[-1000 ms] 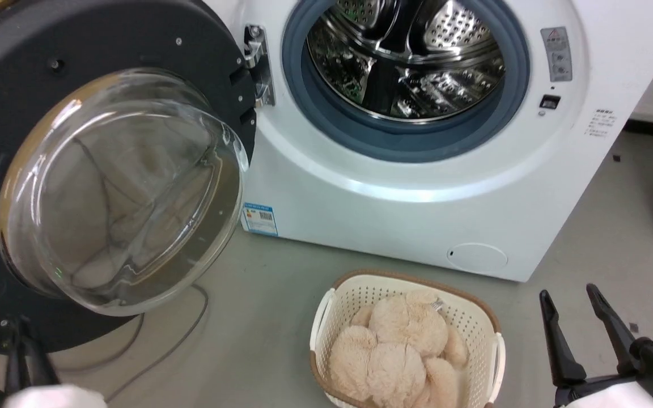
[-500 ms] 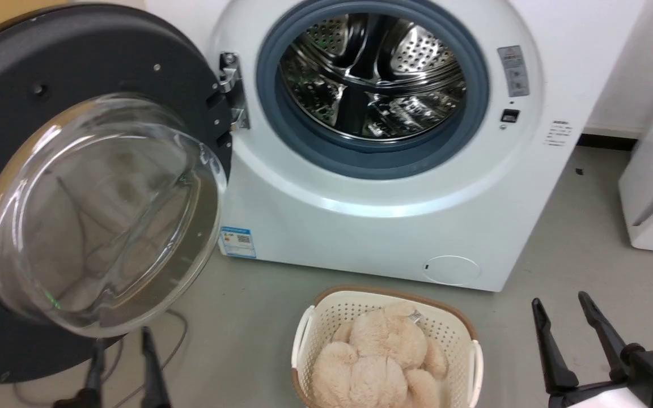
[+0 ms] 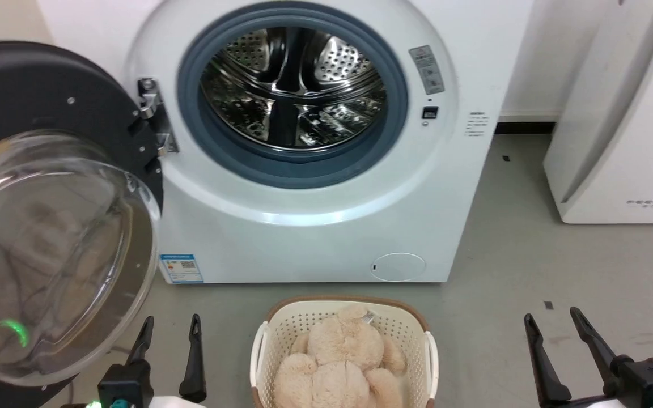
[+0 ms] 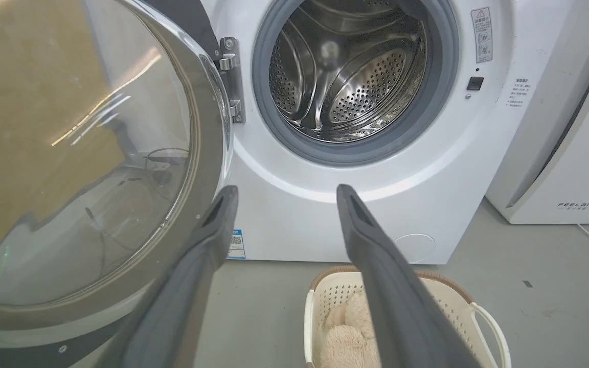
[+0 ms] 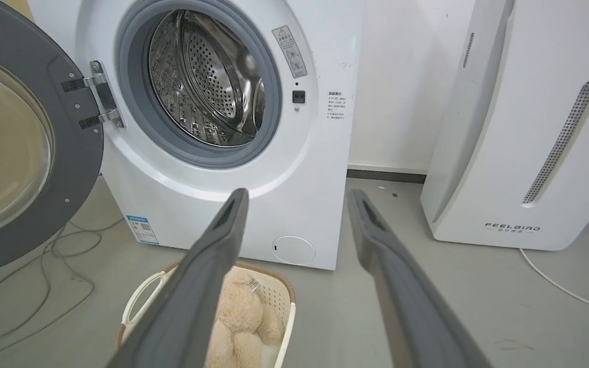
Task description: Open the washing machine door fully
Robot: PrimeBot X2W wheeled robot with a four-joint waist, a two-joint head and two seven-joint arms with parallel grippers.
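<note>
The washing machine door (image 3: pixel 60 221) stands swung out on its hinge (image 3: pixel 153 122) at the left side of the washing machine (image 3: pixel 304 232). Its black rim and bulging glass bowl face me, and the machine's mouth is uncovered. Within that mouth lie the grey rubber ring (image 3: pixel 304 170) and, behind it, the perforated steel drum (image 3: pixel 292 90). On the machine's front, a blue label (image 3: pixel 181 268) sits at the lower left and a small round white flap (image 3: pixel 398 266) at the lower right. On the floor just in front of the machine, a cream basket (image 3: pixel 427 351) holds a beige plush toy (image 3: pixel 343 357). To the right of the machine, apart from it, stands a white appliance (image 3: pixel 615 113) lettered FEELBIRD.

My left gripper (image 3: pixel 171 320) hovers in front of the machine's lower left corner, just beside the door's lower edge, with its fingers spread wide and nothing between them. My right gripper (image 3: pixel 551 315) hovers in front of the machine and to its right, over bare floor, its fingers likewise wide apart and empty.
</note>
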